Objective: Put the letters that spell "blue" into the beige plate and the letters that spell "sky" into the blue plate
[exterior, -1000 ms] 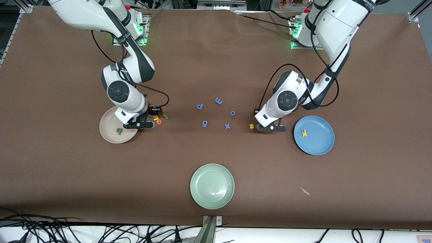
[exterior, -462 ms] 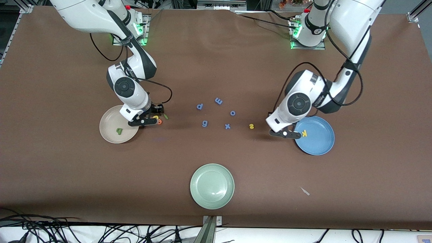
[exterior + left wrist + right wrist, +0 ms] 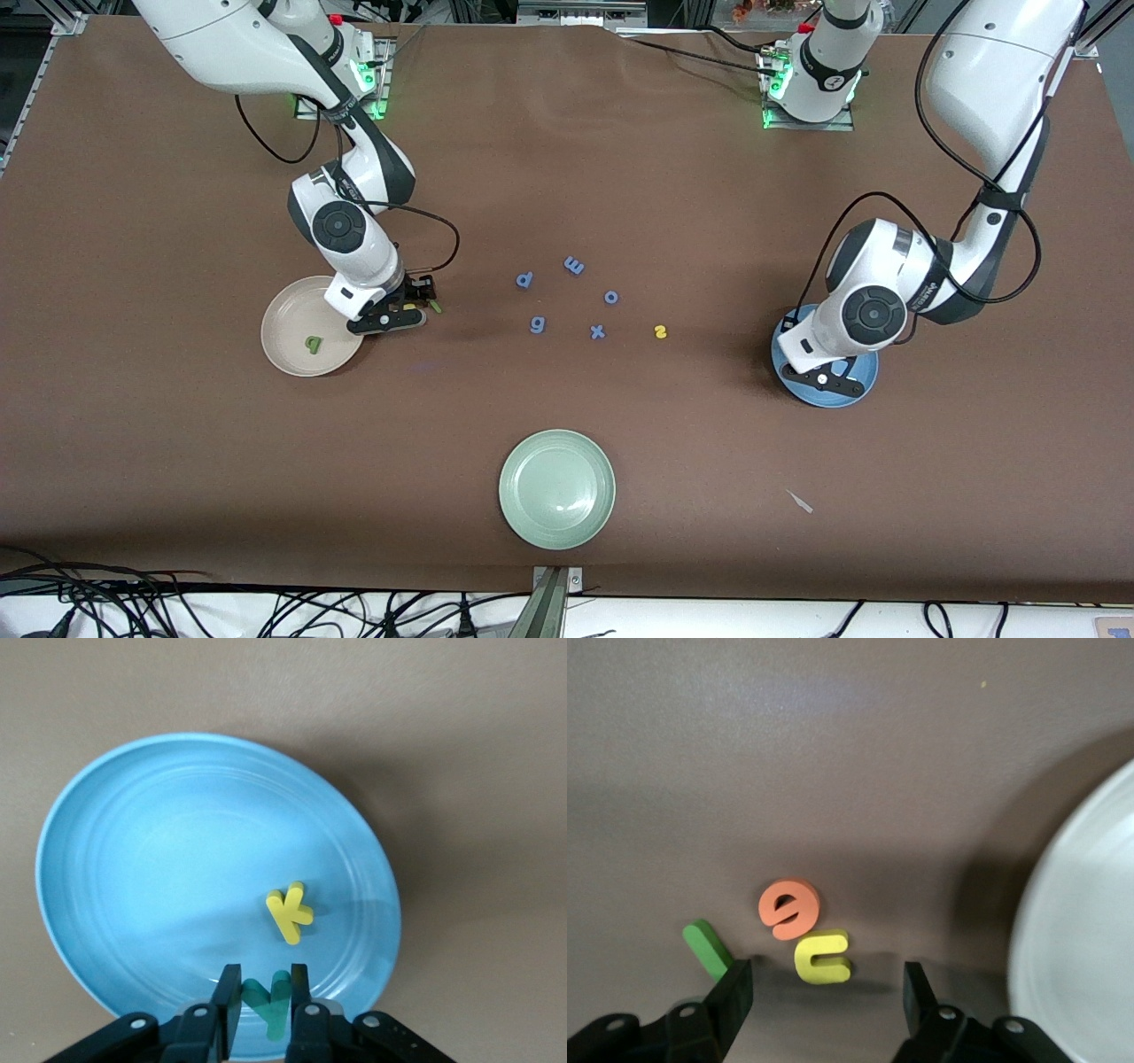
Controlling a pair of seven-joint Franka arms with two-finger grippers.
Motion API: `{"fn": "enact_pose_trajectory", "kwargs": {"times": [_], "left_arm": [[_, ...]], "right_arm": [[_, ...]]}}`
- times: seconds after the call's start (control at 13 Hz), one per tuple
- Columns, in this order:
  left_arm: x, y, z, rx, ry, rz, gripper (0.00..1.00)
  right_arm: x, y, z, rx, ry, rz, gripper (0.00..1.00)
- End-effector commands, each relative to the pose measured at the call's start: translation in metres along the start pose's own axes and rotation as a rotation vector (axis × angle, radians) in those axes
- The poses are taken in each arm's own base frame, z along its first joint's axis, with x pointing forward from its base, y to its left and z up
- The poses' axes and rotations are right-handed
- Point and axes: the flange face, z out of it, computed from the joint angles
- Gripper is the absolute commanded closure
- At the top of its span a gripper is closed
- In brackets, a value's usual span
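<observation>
My left gripper hangs over the blue plate, shut on the teal y. The yellow k lies in that blue plate, just ahead of the left gripper. The yellow s lies on the table between the plates. My right gripper is open, low over the table beside the beige plate. Between the fingers of the right gripper lies the yellow u, with the orange e touching it and the green l by one finger. The dark green b rests in the beige plate.
Several periwinkle letters lie mid-table: p, m, o, g, x. A pale green plate sits nearer the front camera. A small pale scrap lies near the front edge.
My left gripper has carried the teal y from beside the yellow s to over the blue plate. My right gripper has lowered over the u, e and l.
</observation>
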Motion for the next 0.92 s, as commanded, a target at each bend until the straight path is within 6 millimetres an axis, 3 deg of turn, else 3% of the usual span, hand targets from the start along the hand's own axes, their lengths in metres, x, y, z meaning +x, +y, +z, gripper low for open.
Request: {"fn": "enact_pose_trajectory", "kwargs": {"times": [0.0, 0.15, 0.31, 0.54, 0.77, 0.85], "left_arm": [[0.003, 0.010, -0.008, 0.007, 0.016, 0.022, 0.00], [0.004, 0.031, -0.022, 0.003, 0.037, 0.043, 0.00], [0.009, 0.047, -0.039, -0.014, 0.066, 0.031, 0.00], [0.013, 0.098, -0.056, -0.112, 0.083, -0.085, 0.00], [0.029, 0.158, -0.054, -0.138, 0.082, -0.216, 0.00], [0.035, 0.177, -0.051, -0.149, 0.078, -0.260, 0.00]], "right_arm": [[-0.006, -0.002, 0.005, 0.003, 0.018, -0.022, 0.23], [-0.006, -0.002, 0.005, 0.003, 0.016, -0.021, 0.30], [-0.006, -0.002, 0.006, 0.003, 0.015, -0.022, 0.47], [-0.006, -0.002, 0.006, 0.002, 0.012, -0.022, 0.66], [-0.005, -0.001, 0.004, 0.000, 0.012, -0.023, 0.83], [-0.003, 0.000, -0.001, -0.001, 0.021, -0.026, 0.84]]}}
